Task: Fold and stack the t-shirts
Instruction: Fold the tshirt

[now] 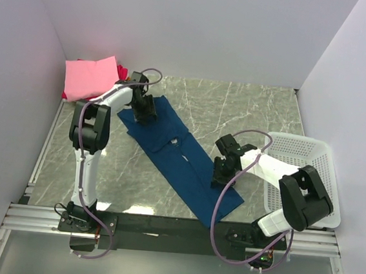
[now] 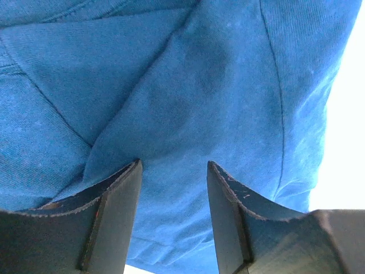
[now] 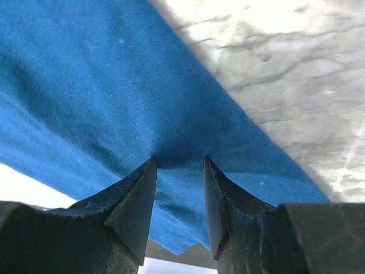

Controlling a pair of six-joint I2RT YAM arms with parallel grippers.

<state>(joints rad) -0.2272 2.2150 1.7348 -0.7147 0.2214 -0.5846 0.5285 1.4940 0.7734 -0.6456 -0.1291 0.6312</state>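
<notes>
We start with the marble table (image 1: pixel 237 110), which lies under the dark blue t-shirt (image 1: pixel 168 152). The shirt is spread flat as a long, narrow band, running slantwise from its far-left end to its near-right end, with a small white mark (image 1: pixel 177 141) near its middle.

Right of the shirt's near end stands the white mesh basket (image 1: pixel 298 154), apart from the cloth. Beyond the shirt's far end, to the left, a folded pink t-shirt (image 1: pixel 91 76) rests on a red one (image 1: pixel 66 94) of which only an edge shows.

The left gripper (image 1: pixel 145 112) is down on the shirt's far end. From its wrist camera its fingers (image 2: pixel 114 205) stand part way apart with their tips against the blue cloth, and creases run out from one tip — whether they nip a fold we cannot tell.

The right gripper (image 1: pixel 221 176) sits at the right edge of the shirt's near end. Its fingers (image 3: pixel 228 200) are likewise part way apart, tips on the cloth, which darkens and puckers between them — again we cannot tell whether it is pinched.
</notes>
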